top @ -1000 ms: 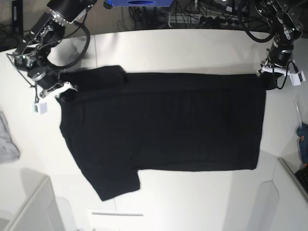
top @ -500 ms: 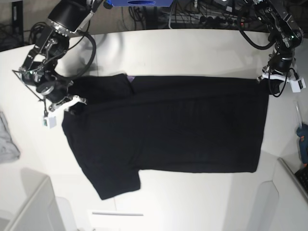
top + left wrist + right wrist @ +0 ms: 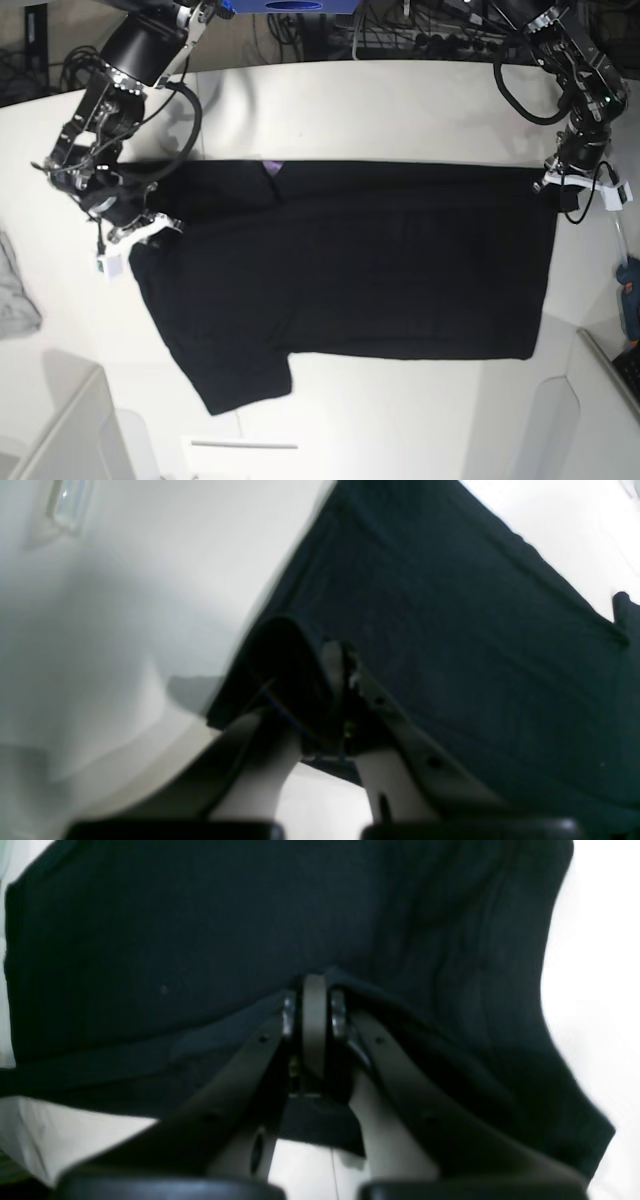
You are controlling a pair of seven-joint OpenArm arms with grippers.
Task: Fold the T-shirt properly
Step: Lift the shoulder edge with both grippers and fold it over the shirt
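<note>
T-shirt [image 3: 340,260], black, lies spread across the middle of the white table [image 3: 400,110], its long axis running left to right, sleeves toward the left of the frame, hem at the right. My right gripper [image 3: 135,228] pinches cloth at its upper-left shoulder edge. My left gripper [image 3: 568,190] pinches the upper-right hem corner. A grey cloth [image 3: 15,290] sits at the far left edge.

Both arms are carrying the T-shirt [image 3: 350,260]'s far edge nearer: the right gripper [image 3: 140,228] and left gripper [image 3: 572,190] are sitting lower, and purple print [image 3: 271,167] is now showing.
</note>
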